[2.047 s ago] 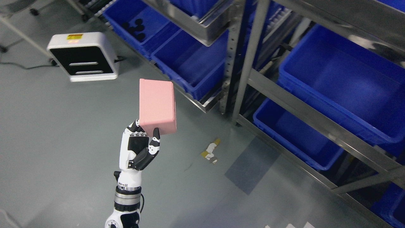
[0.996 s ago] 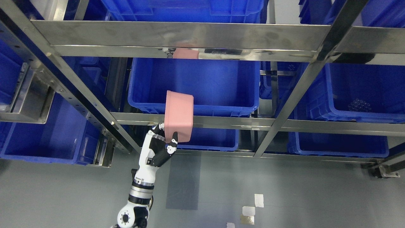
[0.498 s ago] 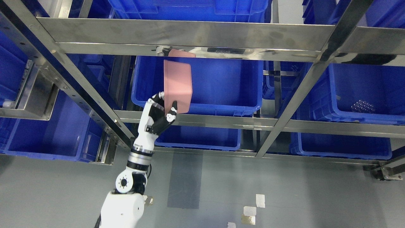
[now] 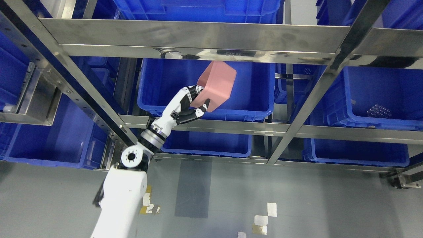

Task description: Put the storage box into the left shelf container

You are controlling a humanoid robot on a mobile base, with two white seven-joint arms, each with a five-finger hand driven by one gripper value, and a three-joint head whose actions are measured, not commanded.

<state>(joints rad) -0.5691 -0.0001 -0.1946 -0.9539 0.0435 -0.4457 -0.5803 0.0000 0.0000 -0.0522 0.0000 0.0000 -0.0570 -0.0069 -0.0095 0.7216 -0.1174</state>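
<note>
My left hand [image 4: 195, 103] is shut on a pink storage box [image 4: 216, 85], gripping its lower left edge. The box is tilted to the right and hangs over the open blue container [image 4: 252, 91] on the middle shelf, left of the upright post. The left arm reaches up from the lower left, passing in front of the shelf's front rail [image 4: 238, 127]. The box's top edge sits just under the upper steel rail [image 4: 198, 36]. The right hand does not show.
Steel shelving fills the view, with a slanted post [image 4: 310, 99] at the right and another [image 4: 66, 82] at the left. More blue bins [image 4: 373, 96] stand on neighbouring bays and lower shelves. Grey floor with tape marks [image 4: 264, 218] lies below.
The camera turned from the floor to face the shelf. Since half a second ago my left arm has reached right and forward, tipping the pink box over the blue container.
</note>
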